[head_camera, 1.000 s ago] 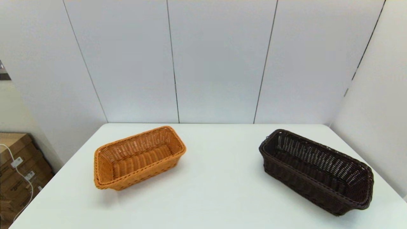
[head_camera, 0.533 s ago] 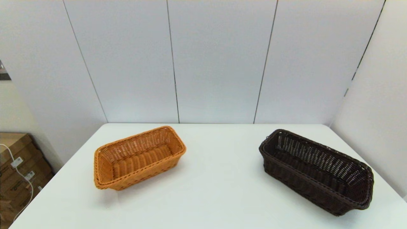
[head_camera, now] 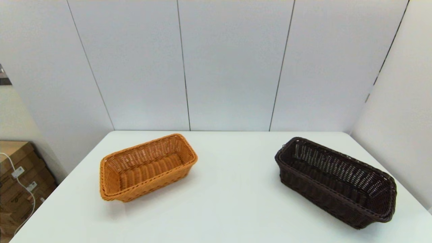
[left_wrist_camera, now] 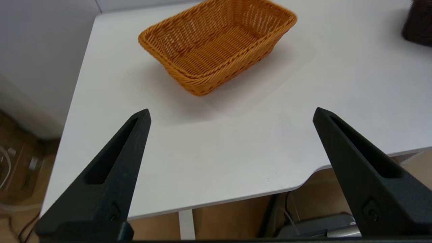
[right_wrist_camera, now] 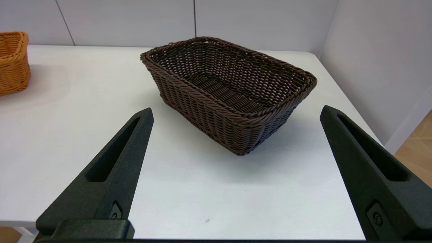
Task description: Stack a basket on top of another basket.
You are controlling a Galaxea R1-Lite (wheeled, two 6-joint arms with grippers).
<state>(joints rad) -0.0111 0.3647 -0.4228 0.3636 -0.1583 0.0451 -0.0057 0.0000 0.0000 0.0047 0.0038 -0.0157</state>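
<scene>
The dark brown basket [head_camera: 335, 181] stands empty on the right side of the white table [head_camera: 229, 199]; the right wrist view shows this basket [right_wrist_camera: 229, 91] close ahead. The orange basket [head_camera: 146, 167] stands empty on the left side, and it appears as the orange basket [left_wrist_camera: 216, 44] in the left wrist view. My left gripper [left_wrist_camera: 231, 116] is open, held off the table's near edge, well short of the orange basket. My right gripper [right_wrist_camera: 236, 113] is open too, above the near edge, facing the dark basket's short end. Neither arm shows in the head view.
White wall panels [head_camera: 233, 64] close off the table's far side and right side. Cardboard boxes [head_camera: 18, 179] with a white cable stand on the floor to the left. A wide strip of bare tabletop separates the two baskets.
</scene>
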